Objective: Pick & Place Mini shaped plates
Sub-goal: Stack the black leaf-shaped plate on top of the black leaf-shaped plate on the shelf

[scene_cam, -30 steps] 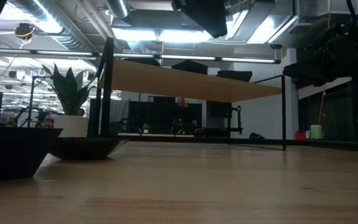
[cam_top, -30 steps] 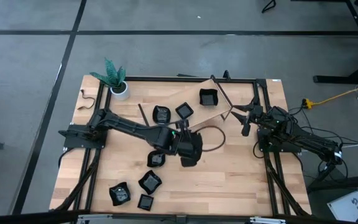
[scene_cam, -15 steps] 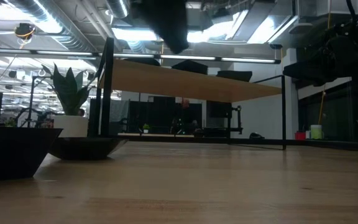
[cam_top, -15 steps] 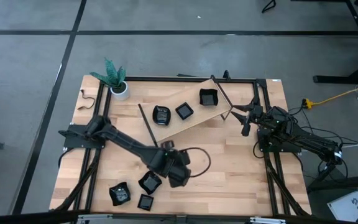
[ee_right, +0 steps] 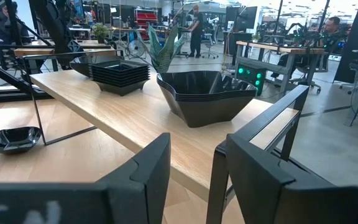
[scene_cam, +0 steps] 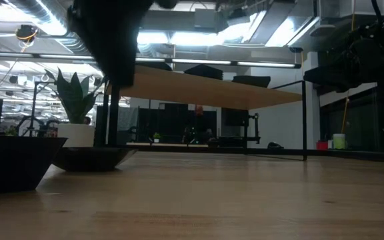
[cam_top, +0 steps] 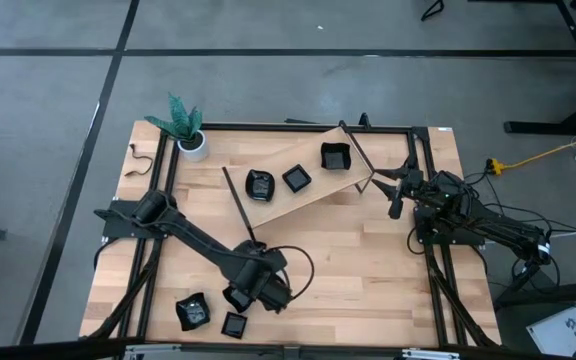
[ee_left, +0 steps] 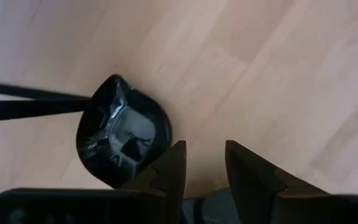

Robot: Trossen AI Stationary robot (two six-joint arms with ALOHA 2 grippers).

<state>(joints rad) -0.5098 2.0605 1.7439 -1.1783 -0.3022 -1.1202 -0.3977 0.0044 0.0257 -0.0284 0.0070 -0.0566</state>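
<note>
Small glossy black plates lie near the table's front left: one (cam_top: 193,312), a square one (cam_top: 233,325), and a leaf-like one (ee_left: 123,132) partly under my left arm (cam_top: 236,297). My left gripper (ee_left: 204,145) points down over the edge of that leaf-like plate, open, with nothing held between its fingers. More black plates sit stacked on a raised wooden shelf (cam_top: 313,195): (cam_top: 259,184), (cam_top: 296,178), (cam_top: 336,157). My right gripper (ee_right: 194,140) waits open at the table's right side (cam_top: 396,200), level, facing the shelf.
A white pot with a green plant (cam_top: 183,125) stands at the far left corner. A black metal frame (cam_top: 408,128) rims the table, and thin black legs (cam_top: 238,205) hold the shelf up. A cable (cam_top: 303,265) loops off my left wrist. Bare wood lies between the arms.
My left gripper has gone toward the table's near edge and leftward, sinking lower and rolling about its own axis, from the table's middle to the loose plates at the front left. It stays open. My right arm has kept still.
</note>
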